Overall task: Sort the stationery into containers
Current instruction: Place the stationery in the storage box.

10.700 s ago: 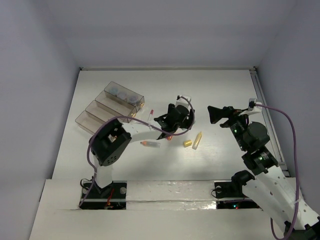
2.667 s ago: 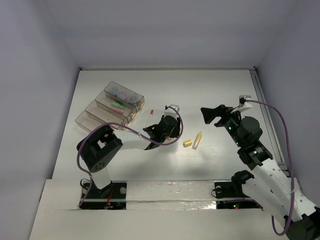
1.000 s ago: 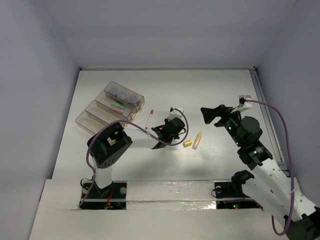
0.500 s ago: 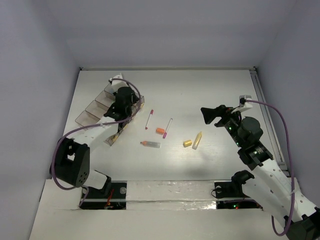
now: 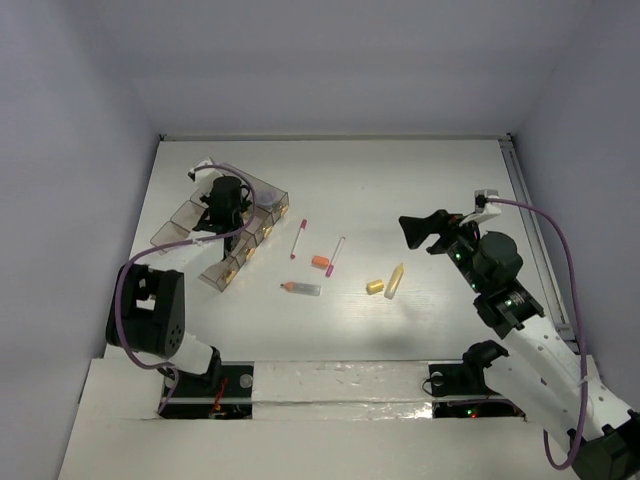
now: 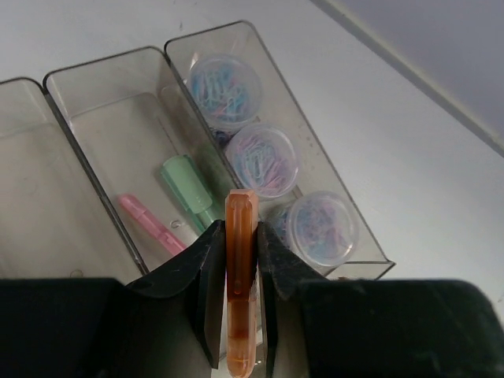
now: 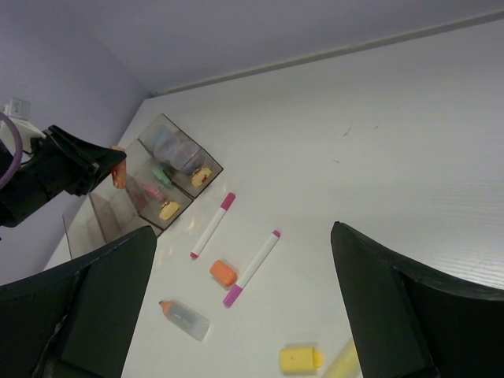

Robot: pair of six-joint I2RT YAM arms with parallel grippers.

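Three round clear tubs (image 6: 261, 160), smoky box (image 6: 309, 142), left hand (image 6: 239, 236) pinching orange stick (image 6: 240, 276)

The top camera looks down from behind over the whole surface (image 5: 420, 180). The left wrist camera hangs close above the boxes (image 6: 118, 134); the right sees them from afar.

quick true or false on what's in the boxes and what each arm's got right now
1. The left jaws grip an orange stick. True.
2. The end box holds four discs. False: it holds three.
3. The right jaws are shut on a pen. False: they are open and empty.
4. A green stick lies in the neighbouring box. True.
5. Two pens lie outside the boxes. True.
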